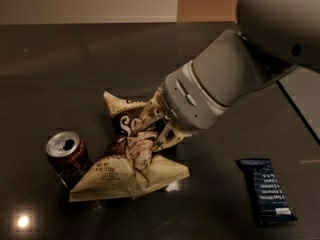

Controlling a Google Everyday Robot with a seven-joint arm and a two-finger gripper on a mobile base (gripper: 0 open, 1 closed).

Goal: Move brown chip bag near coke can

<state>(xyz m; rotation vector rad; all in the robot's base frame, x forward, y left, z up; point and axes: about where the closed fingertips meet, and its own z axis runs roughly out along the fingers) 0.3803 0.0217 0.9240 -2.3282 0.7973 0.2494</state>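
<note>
end effector (152,131) over mid table (75,59), jaws opening at the crumpled middle of the brown chip bag (125,179); long axis left-right, left corner just beside the coke can (67,156), near-left of the end effector.

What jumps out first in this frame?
The big grey arm fills the upper right, and its gripper has its jaws opening at the crumpled middle of the brown chip bag mid-frame. The bag's lower left corner reaches the base of the upright coke can at left. A dark blue bar wrapper lies alone at lower right.
</note>
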